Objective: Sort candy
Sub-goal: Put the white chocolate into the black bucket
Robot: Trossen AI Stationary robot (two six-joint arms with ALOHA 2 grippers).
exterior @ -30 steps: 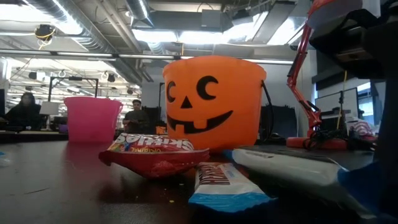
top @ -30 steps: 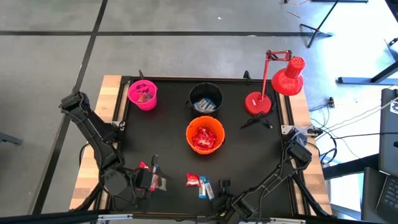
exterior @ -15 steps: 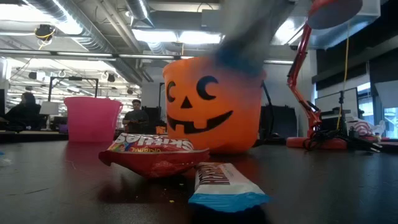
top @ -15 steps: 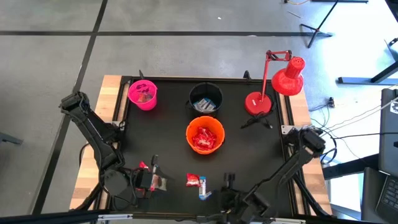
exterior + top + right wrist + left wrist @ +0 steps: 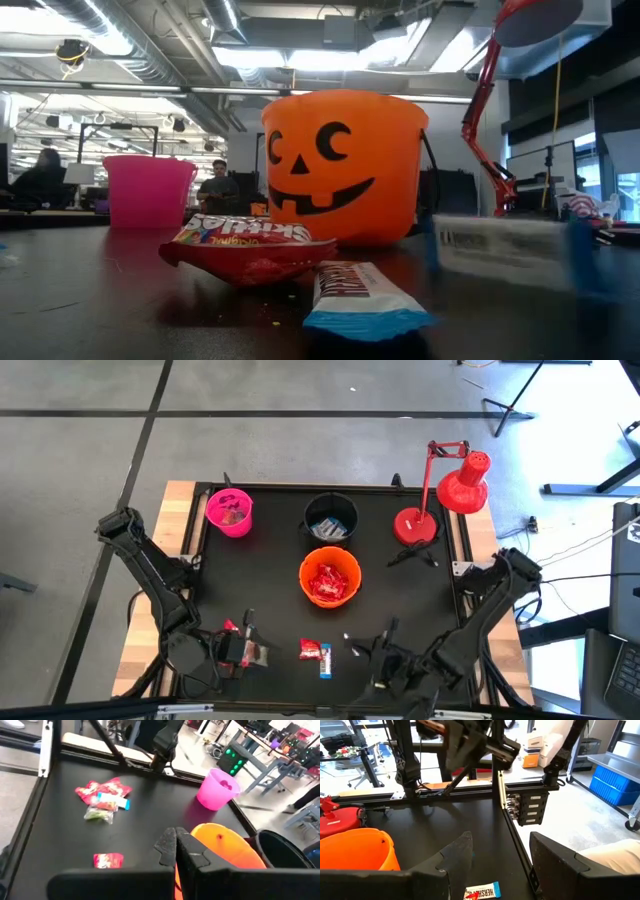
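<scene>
Right claw grips a white, blue-ended candy bar.

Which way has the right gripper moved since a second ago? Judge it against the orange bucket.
Yes. The right gripper, shut on a blue-and-white bar, has moved closer to the orange bucket.

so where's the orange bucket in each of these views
High view: orange bucket at table centre, in front of the black bucket.
Low view: fills the middle, pumpkin face showing.
Left wrist view: lower left corner.
Right wrist view: just beyond the shut jaws.
Shared landmark: the pink bucket, seen in high, low and right wrist views.
</scene>
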